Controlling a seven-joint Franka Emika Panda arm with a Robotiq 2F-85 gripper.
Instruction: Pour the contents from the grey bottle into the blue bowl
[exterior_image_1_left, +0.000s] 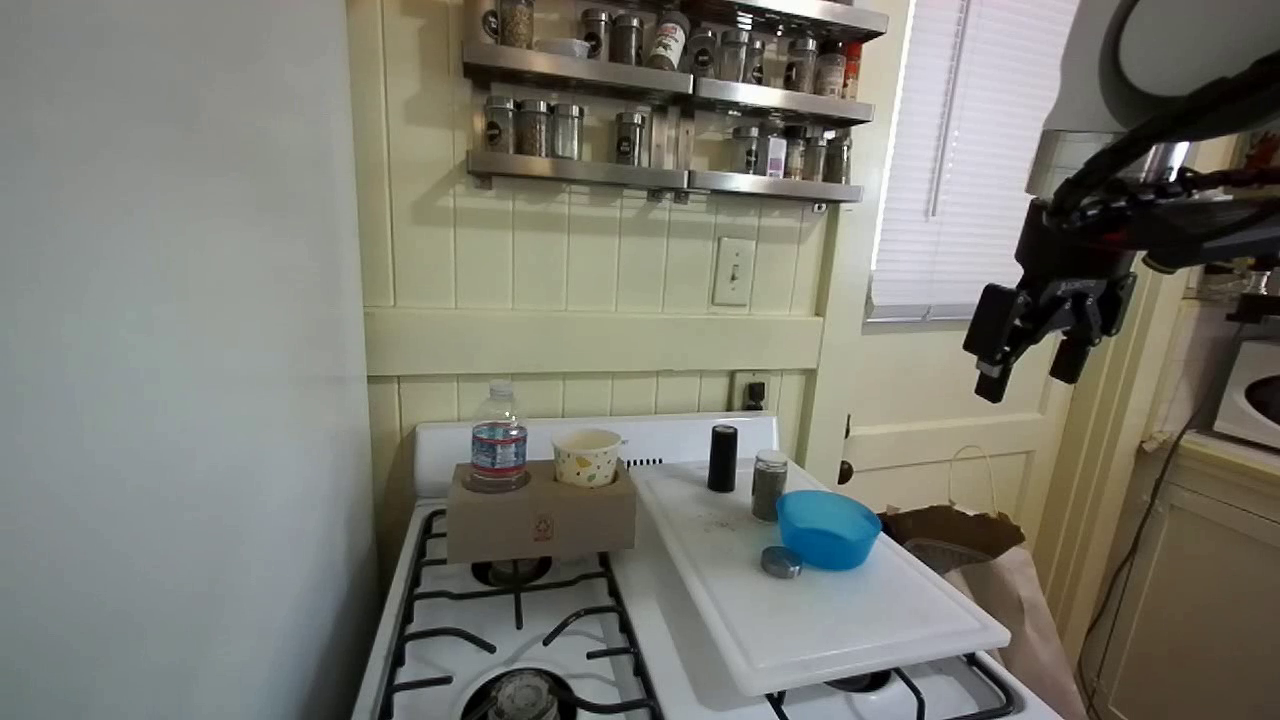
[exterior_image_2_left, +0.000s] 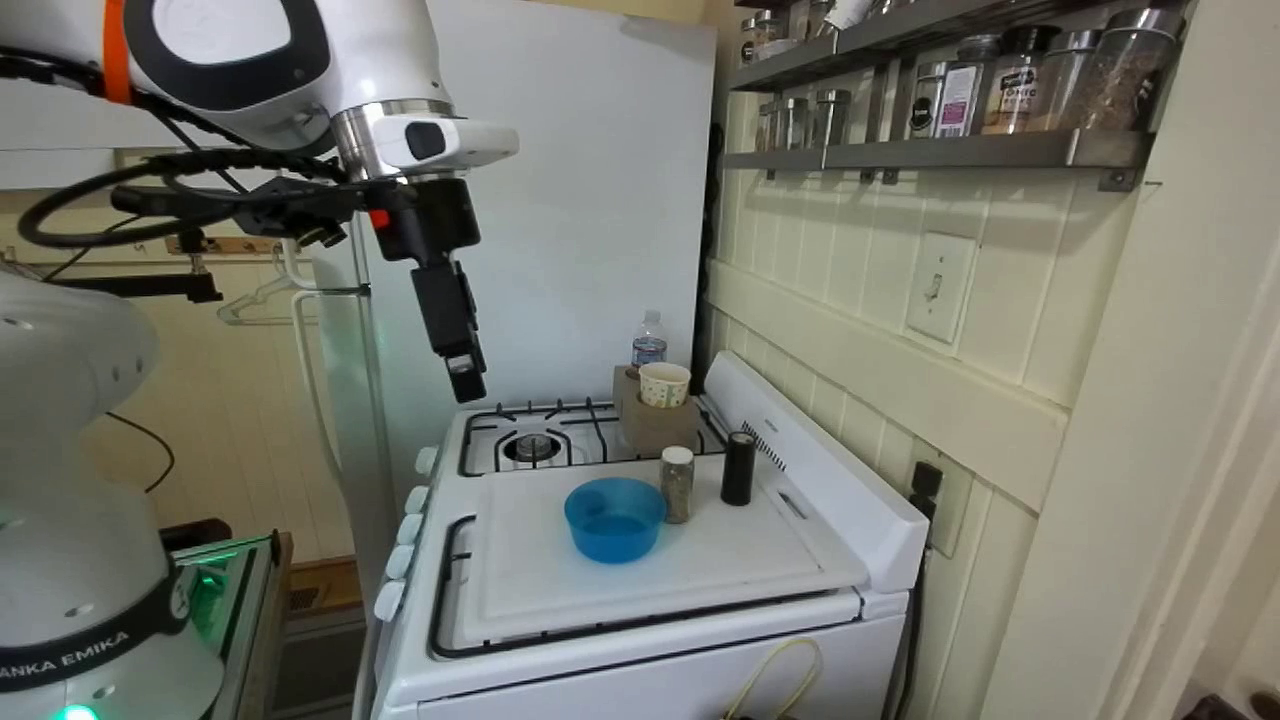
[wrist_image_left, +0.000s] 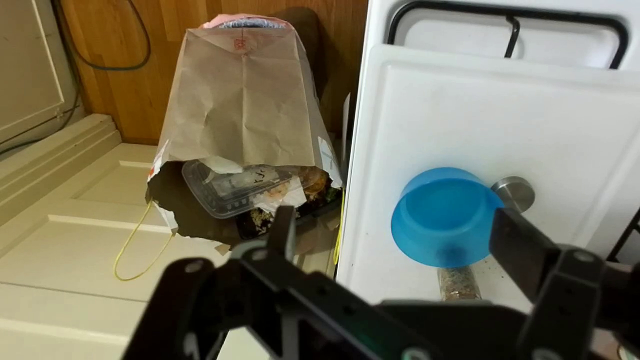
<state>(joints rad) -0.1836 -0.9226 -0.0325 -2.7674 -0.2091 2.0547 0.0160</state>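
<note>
Exterior view: the black band (exterior_image_2_left: 95, 648) on the arm base (exterior_image_2_left: 150, 682) reads "ANKA EMIKA", cut off at left. The tool (exterior_image_1_left: 1030, 373) hangs high, pointing downward, its fingers (wrist_image_left: 520, 247) spread apart. The grey bottle (exterior_image_1_left: 768, 492) stands upright on the tabletop (exterior_image_1_left: 850, 625), just beside the blue bowl (exterior_image_1_left: 832, 540). The wrist view shows a metal lid (wrist_image_left: 516, 193) near the bowl; an exterior view leaves it hidden.

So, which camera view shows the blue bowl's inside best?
The wrist view, looking down into the blue bowl, though a gripper finger overlaps its edge. Both exterior views show it more from the side, revealing less.
</note>
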